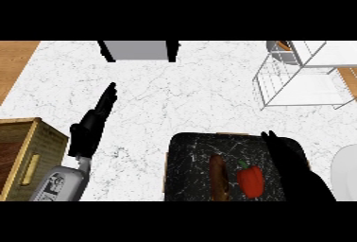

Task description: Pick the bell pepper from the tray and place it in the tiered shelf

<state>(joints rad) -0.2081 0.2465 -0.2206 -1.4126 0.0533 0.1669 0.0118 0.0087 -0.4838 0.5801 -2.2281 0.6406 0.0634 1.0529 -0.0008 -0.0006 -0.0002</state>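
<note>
A red bell pepper (251,181) with a green stem lies on the dark marbled tray (191,156) at the lower middle. Beside it, to the left, lies a brown sausage-shaped item (219,177). My right hand (287,153) is open over the tray's right side, just right of the pepper, fingers straight and pointing away, not holding it. The white wire tiered shelf (301,78) stands at the upper right. My left hand (94,122) rests open on the left of the counter, fingers straight.
A wooden crate (28,153) sits at the lower left. A grey box with black sides (140,50) stands at the counter's back edge. A white plate (345,172) shows at the right edge. White marble counter lies between tray and shelf.
</note>
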